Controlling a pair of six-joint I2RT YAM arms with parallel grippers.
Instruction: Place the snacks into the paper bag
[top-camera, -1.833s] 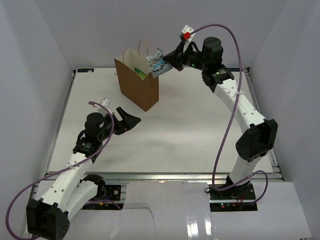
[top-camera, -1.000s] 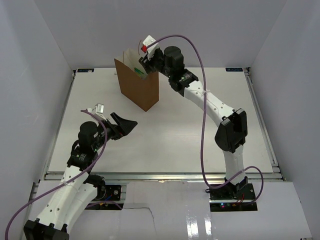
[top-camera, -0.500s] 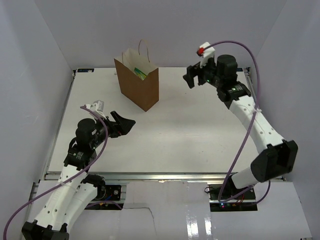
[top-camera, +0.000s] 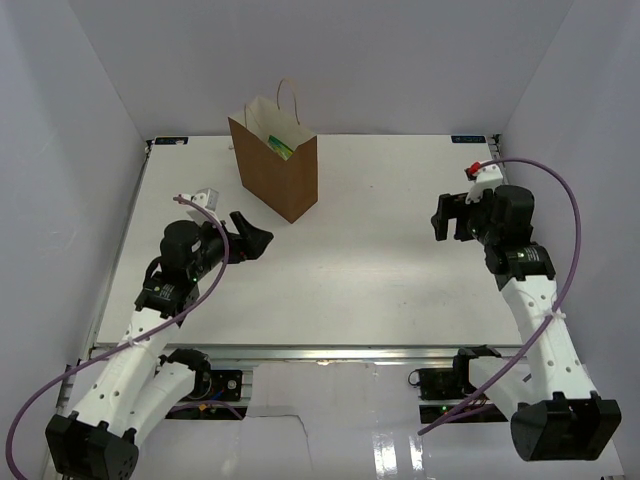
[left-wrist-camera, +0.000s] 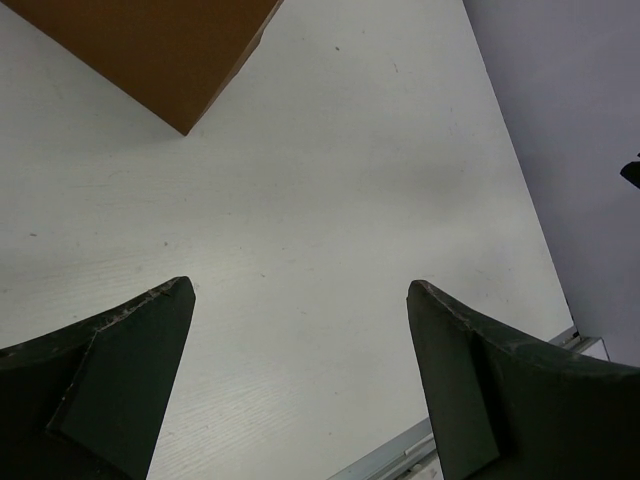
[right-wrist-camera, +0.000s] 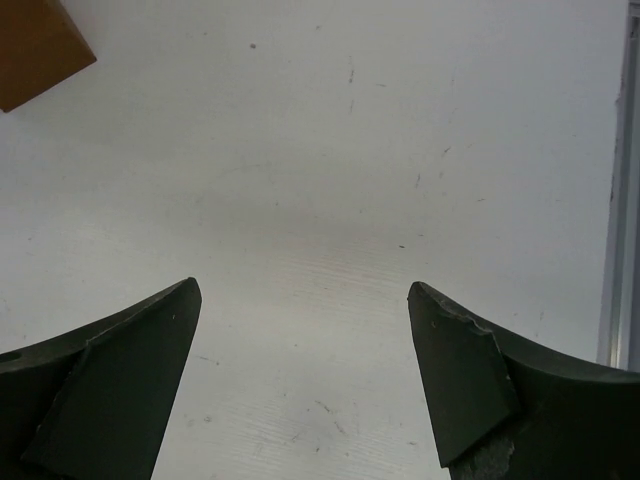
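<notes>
right arm (top-camera: 528, 285): withdrawn from paper bag (top-camera: 285, 180) to right side | jaws: packet released, now apart

White perforated left arm (top-camera: 125, 355) and right arm (top-camera: 540, 320), black-jointed, are trailing purple cables (top-camera: 578, 240) and ending in dark wedge-shaped fingers (left-wrist-camera: 110, 390); a red tag (top-camera: 473, 168) is topping the right wrist.

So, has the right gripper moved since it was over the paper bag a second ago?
Yes. The right gripper has swung rightward and toward the near edge, from the paper bag's mouth to the table's right side, open and empty.
</notes>
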